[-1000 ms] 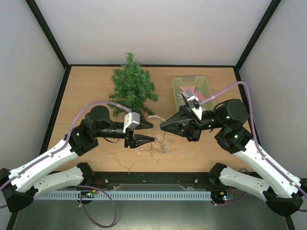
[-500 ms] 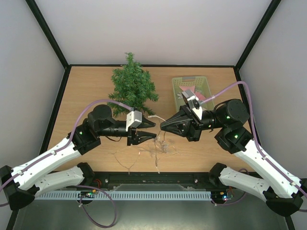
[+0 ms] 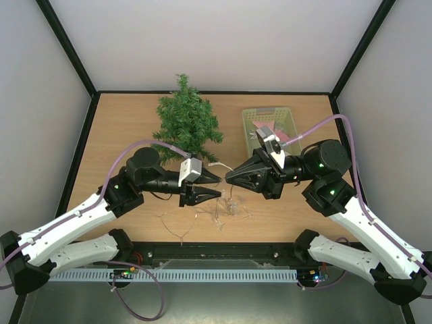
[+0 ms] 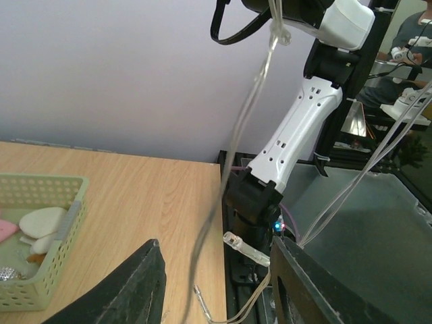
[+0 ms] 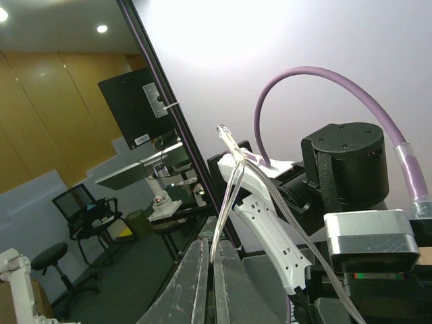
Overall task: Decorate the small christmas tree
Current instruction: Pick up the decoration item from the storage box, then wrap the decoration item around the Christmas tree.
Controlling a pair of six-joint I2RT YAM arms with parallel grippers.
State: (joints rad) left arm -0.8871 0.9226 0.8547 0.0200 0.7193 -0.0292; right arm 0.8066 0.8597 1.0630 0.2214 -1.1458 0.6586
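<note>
Pinching a clear light string (image 3: pixel 228 204), the right gripper (image 3: pixel 228 177) is clamped shut on it. Half open, the left gripper (image 3: pixel 219 185) straddles a hanging strand without gripping.

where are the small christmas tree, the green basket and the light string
small christmas tree (image 3: pixel 187 125), top view, middle of foliage
green basket (image 3: pixel 268 111), top view, far rim
light string (image 4: pixel 244 247), left wrist view, clear bulb end
</note>
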